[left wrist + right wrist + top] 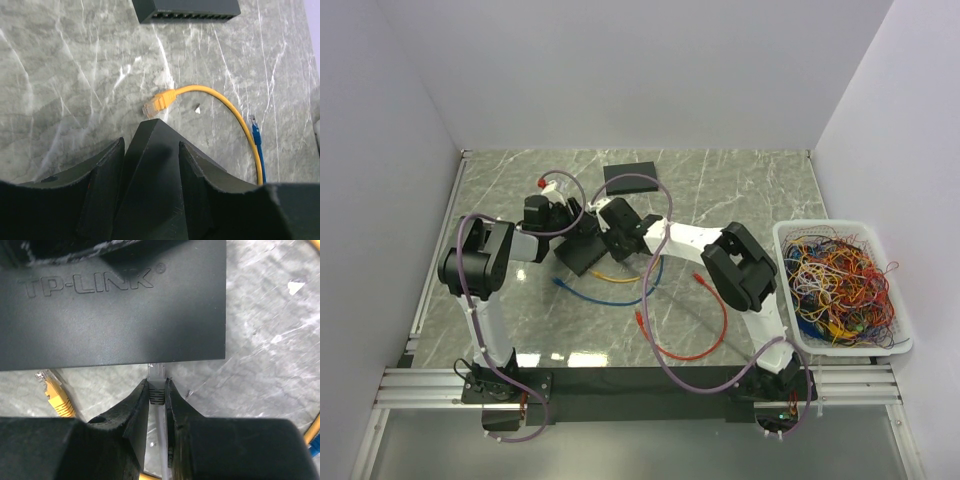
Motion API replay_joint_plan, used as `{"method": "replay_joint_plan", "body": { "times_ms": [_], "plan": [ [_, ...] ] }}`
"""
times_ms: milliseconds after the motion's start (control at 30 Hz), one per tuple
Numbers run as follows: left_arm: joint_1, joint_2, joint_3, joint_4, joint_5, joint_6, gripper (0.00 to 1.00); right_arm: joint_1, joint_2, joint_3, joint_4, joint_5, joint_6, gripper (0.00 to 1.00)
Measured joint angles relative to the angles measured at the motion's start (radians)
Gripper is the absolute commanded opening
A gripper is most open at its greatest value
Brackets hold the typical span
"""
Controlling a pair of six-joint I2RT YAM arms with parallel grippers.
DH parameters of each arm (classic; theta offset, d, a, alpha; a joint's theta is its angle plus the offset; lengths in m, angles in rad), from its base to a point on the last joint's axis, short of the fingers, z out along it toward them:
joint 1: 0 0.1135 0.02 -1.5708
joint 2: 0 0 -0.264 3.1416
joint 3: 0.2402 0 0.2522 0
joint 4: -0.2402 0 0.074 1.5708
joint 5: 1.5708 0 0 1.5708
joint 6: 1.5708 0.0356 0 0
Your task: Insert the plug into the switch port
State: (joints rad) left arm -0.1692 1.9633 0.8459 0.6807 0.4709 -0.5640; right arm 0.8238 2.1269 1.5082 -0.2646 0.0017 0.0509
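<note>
At the middle of the table (750,190), the two arms met over the switch (115,305). My left gripper (151,150) had its fingers closed on the black body, one on each side, with a corner of the switch pointing forward. My right gripper (156,382) pinched the plug (156,371) in a narrow grip. The plug's clear tip poked out and touched the switch's near edge, just below the lettered top face. The right wrist view did not show the ports, so I could not tell whether the tip sat in an opening or against the casing.

I judged the insertion begun but not finished. To do it well, I would hold the plug square to the port face and line it up with one opening. Then I would push straight and slowly, while the left arm braced the switch so it neither slid nor twisted.

A yellow cable (220,100) lay loose just beside the switch, its plug end near the working spot, where it could snag. A blue cable (605,298) and a red cable (705,335) lay nearer the arm bases. A spare switch (185,10) sat farther back, apart. A basket (825,224) of tangled cables stood at the right, out of the way.
</note>
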Motion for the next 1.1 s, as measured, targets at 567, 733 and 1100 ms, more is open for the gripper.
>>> {"method": "replay_joint_plan", "body": {
  "times_ms": [567,733,1100],
  "plan": [
    [-0.003,0.04,-0.02,0.152,-0.052,0.002,0.54,-0.046,0.083,0.155,-0.101,-0.112,-0.079,0.0],
    [-0.003,0.068,-0.044,0.264,-0.045,-0.026,0.55,-0.054,0.06,0.092,-0.01,-0.148,-0.106,0.0],
    [-0.017,0.076,-0.042,0.285,-0.08,-0.029,0.55,-0.055,0.084,0.118,0.031,-0.169,-0.119,0.55]
  ]
}}
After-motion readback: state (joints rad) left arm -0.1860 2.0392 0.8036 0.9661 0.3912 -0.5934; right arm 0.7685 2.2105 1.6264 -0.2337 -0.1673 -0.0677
